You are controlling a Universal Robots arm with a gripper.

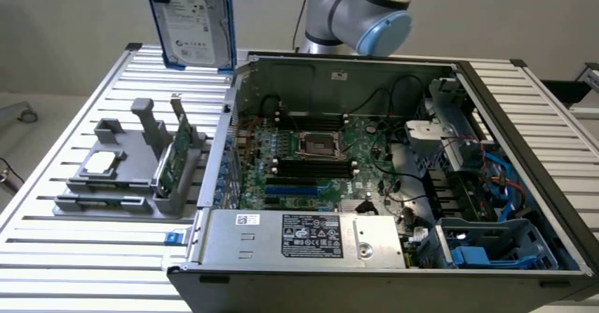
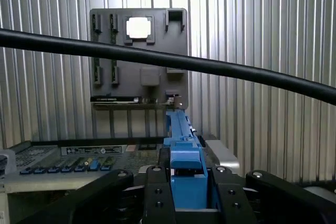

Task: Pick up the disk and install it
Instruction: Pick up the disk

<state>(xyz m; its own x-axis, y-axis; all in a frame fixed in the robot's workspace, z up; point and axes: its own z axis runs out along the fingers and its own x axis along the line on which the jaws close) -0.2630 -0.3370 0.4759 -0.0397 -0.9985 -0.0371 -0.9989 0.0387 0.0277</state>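
Observation:
The disk [image 1: 195, 22], a silver-grey drive with a white label in a blue carrier, hangs upright and edge-down high above the far left of the slatted table. In the wrist view my gripper [image 2: 185, 187] is shut on the disk's blue carrier edge [image 2: 184, 156], with a black finger [image 2: 157, 195] on each side of it. Straight below the disk lie the table slats and the grey holder plate [image 2: 139, 59].
The open computer case [image 1: 374, 151] takes up the middle and the exterior view's right, with a blue drive cage [image 1: 496, 246] in its near right corner. A grey holder [image 1: 122, 180] carries a green card [image 1: 173, 151] and a silver chip [image 1: 101, 162]. A black cable [image 2: 157, 59] crosses the wrist view.

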